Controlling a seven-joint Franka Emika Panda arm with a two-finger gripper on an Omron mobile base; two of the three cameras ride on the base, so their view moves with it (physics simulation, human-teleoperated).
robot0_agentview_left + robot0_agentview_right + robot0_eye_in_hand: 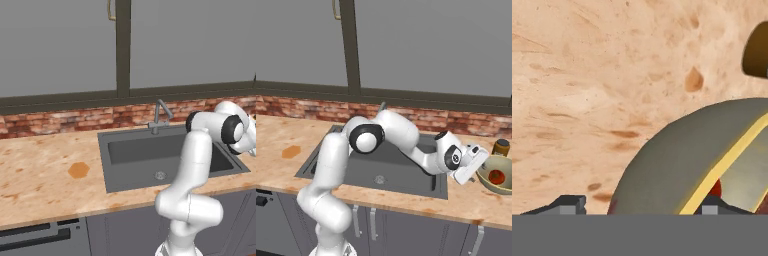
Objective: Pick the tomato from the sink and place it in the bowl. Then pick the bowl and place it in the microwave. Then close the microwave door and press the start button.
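The pale bowl (487,176) stands on the counter right of the sink (356,167), with the red tomato (496,176) lying inside it. My gripper (479,168) reaches over the bowl's near left rim. In the hand view the bowl (672,165) bulges up between the two fingertips (569,202), one outside its wall and one inside by the yellow rim. A sliver of the tomato (714,189) shows beside the inner tip. The gripper (639,205) stands open, jaws wide apart and clear of the wall. The microwave and its door are out of view.
A dark jar (501,146) stands just behind the bowl, near the brick backsplash; it also appears as the dark jar (757,50) in the hand view. The faucet (159,115) rises behind the sink (165,155). An orange hexagon mark (78,170) lies on the counter left of the basin.
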